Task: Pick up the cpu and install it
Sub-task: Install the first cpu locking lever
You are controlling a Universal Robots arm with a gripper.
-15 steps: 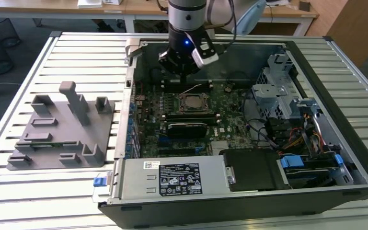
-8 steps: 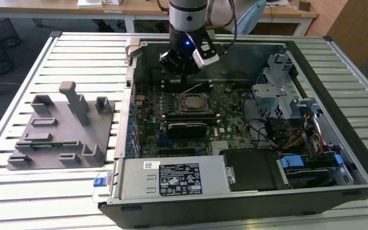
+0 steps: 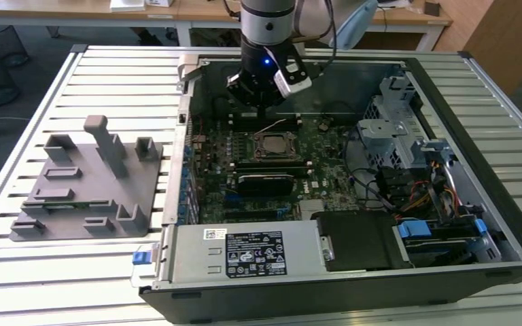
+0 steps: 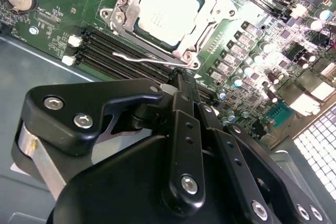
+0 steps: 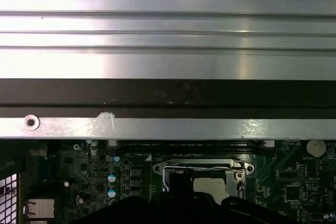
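Exterior view, near to far: silver power-supply box point(image 3: 242, 252) at the open black computer case's point(image 3: 506, 224) front edge; grey plastic holder block with upright posts point(image 3: 89, 180) beside it on the slatted metal table point(image 3: 62, 272). Mid-board, the small square silvery cpu point(image 3: 270, 145) sits in its metal-framed socket point(image 3: 290, 144) — also in the second wrist view point(image 4: 168, 11). Black gripper point(image 3: 259, 102) hovers beyond it — fingers point(image 4: 181, 98) pressed together, empty.

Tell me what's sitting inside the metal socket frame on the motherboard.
The cpu lies flat inside the socket frame, its silvery top plate facing up. The thin lever wire sits beside the frame. The contacts beneath the chip are covered. The gripper hovers nearby, holding nothing.
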